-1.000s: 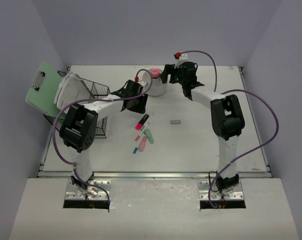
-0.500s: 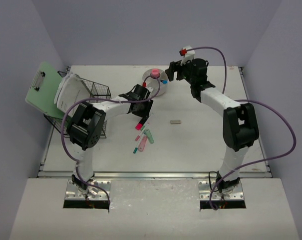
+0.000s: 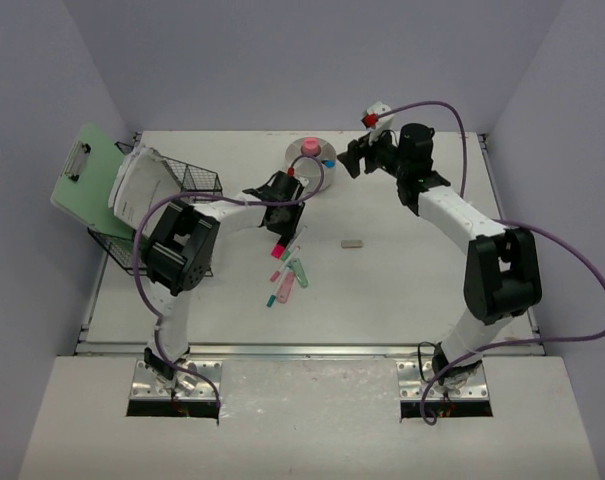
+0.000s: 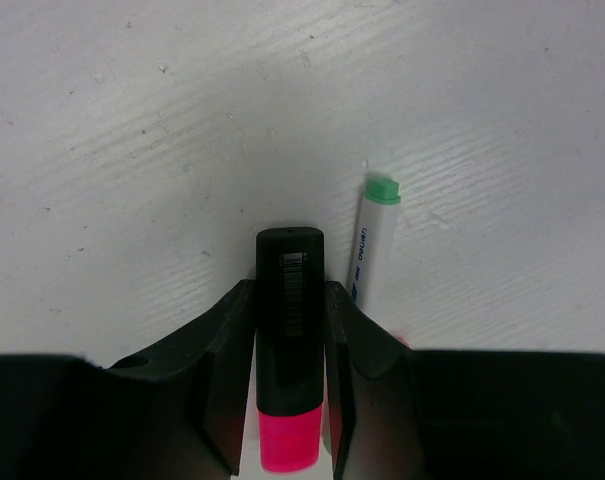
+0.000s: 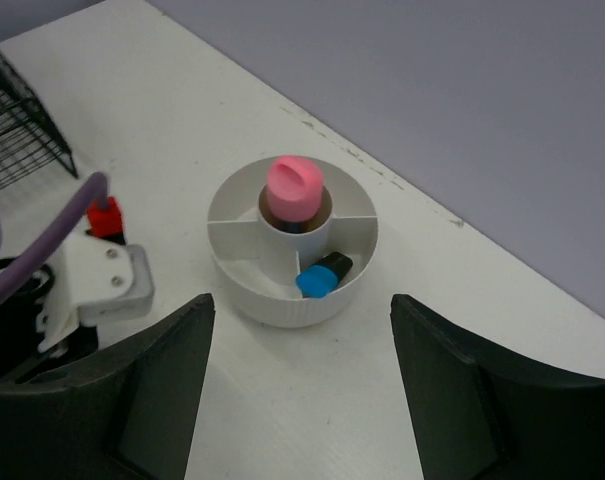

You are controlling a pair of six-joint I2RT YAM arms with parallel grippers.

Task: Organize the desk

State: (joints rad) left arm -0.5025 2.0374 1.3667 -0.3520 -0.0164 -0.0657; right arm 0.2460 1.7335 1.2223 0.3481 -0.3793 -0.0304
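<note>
The desk (image 3: pixel 412 280) is an off-white tabletop. A black highlighter with a pink cap (image 4: pixel 290 340) lies on it, and my left gripper (image 4: pixel 290 300) is shut on its sides. From above, that gripper (image 3: pixel 282 222) sits just over the highlighter (image 3: pixel 279 250). A white pen with a green cap (image 4: pixel 375 240) lies right beside it. My right gripper (image 5: pixel 302 400) is open and empty, held a little back from a round white organizer (image 5: pixel 250 290). From above, the right gripper (image 3: pixel 352 160) is to the organizer's right (image 3: pixel 296 156). The organizer holds a pink-topped marker (image 5: pixel 294 187) and a blue highlighter (image 5: pixel 322 275).
A black wire basket (image 3: pixel 197 180) with papers and a green clipboard (image 3: pixel 82 170) stand at the left edge. Several more pens (image 3: pixel 288 280) lie mid-desk. A small grey block (image 3: pixel 352 242) lies to their right. Lavender walls enclose the desk.
My right gripper has pulled back to the right, off the organizer, which now shows whole. My left gripper has moved down over the black highlighter.
</note>
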